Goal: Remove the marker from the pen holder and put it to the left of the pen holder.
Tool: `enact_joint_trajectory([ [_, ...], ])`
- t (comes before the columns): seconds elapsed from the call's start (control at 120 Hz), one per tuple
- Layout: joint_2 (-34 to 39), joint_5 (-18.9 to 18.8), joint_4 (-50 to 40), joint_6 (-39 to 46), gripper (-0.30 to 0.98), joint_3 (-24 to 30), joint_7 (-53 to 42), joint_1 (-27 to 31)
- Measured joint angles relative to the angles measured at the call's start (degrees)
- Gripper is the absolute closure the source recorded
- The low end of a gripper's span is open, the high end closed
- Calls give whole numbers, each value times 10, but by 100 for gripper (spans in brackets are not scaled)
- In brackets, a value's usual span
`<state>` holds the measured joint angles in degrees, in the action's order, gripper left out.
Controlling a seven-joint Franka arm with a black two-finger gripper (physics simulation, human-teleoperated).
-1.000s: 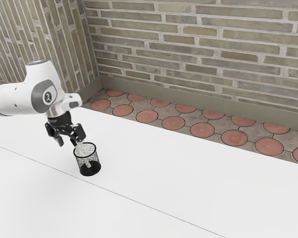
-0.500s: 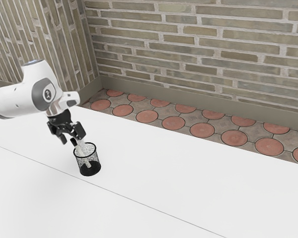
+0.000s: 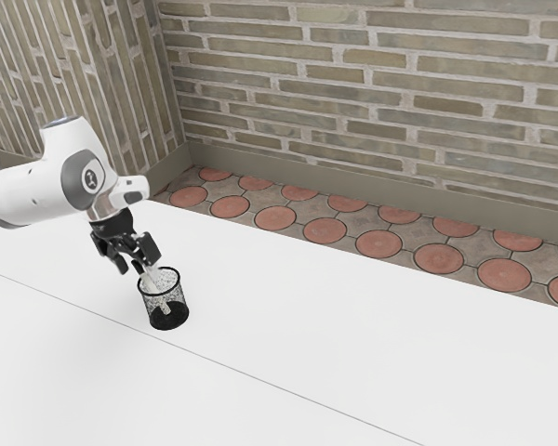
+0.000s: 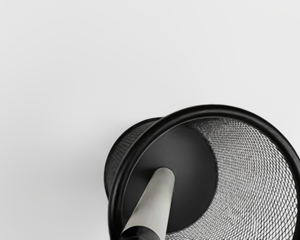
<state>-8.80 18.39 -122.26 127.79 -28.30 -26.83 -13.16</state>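
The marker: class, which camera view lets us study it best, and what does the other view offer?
The wrist view: the marker looks large there, its pale barrel slanting inside the pen holder, with a black section nearer the camera. The exterior view has it small, leaning in the pen holder below the gripper.

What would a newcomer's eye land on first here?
Likely the black mesh pen holder on the white table, with the pale, black-ended marker leaning inside it. Next, the white arm reaching in from the exterior view's left, its open black gripper just over the holder. Behind the table, round reddish tiles stand out below a brick wall.
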Motion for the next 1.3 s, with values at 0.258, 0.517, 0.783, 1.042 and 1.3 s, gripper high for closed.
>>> enact_joint_trajectory([
  [0.258,2,9,0,-3,27,0,-12,0],
  [0.517,3,17,-2,-7,42,0,-19,0],
  [0.783,11,19,-2,-11,52,0,-24,1],
  [1.042,12,20,-3,-13,68,-1,-27,3],
  [1.3,45,10,-2,-12,75,-1,-22,-2],
])
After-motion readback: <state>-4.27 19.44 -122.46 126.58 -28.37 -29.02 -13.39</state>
